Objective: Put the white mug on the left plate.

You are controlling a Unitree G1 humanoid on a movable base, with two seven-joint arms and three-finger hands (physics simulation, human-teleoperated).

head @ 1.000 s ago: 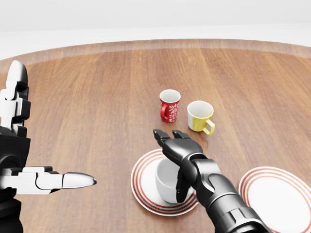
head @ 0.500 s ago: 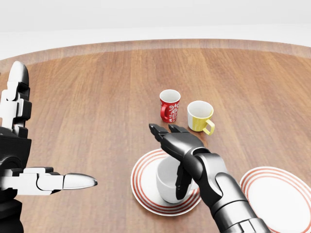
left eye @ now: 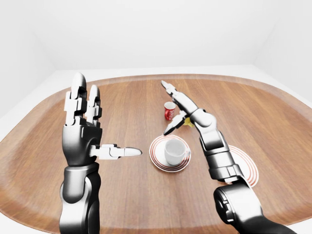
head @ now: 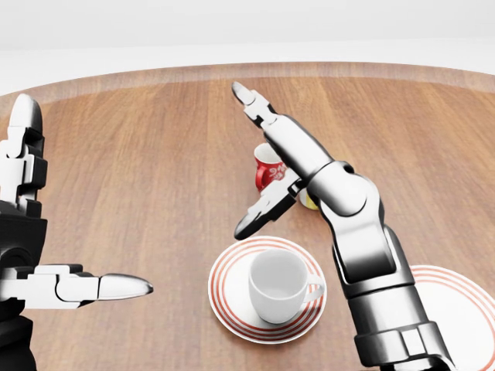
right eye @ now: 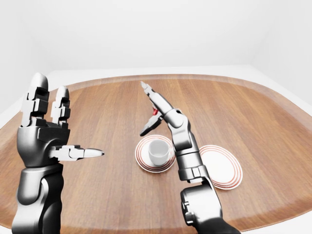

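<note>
The white mug (head: 280, 287) stands upright on the left plate (head: 226, 297), a white plate with red rings, handle to the right. My right hand (head: 249, 158) is open and empty, raised above and beyond the mug, fingers pointing to the upper left and thumb hanging down. It does not touch the mug. My left hand (left eye: 108, 119) is open and empty at the left of the views, fingers upright and thumb pointing right, well apart from the plate.
A red patterned mug (head: 266, 165) stands beyond the plate, partly behind my right hand. A yellow mug (head: 308, 202) is mostly hidden by my right hand. A second red-ringed plate (head: 458, 308) lies at the right. The wooden table's edge (left eye: 146, 78) curves round.
My right hand has lifted off the white mug and risen up and away with fingers spread. The mug stays on the left plate. The left hand has not moved.
</note>
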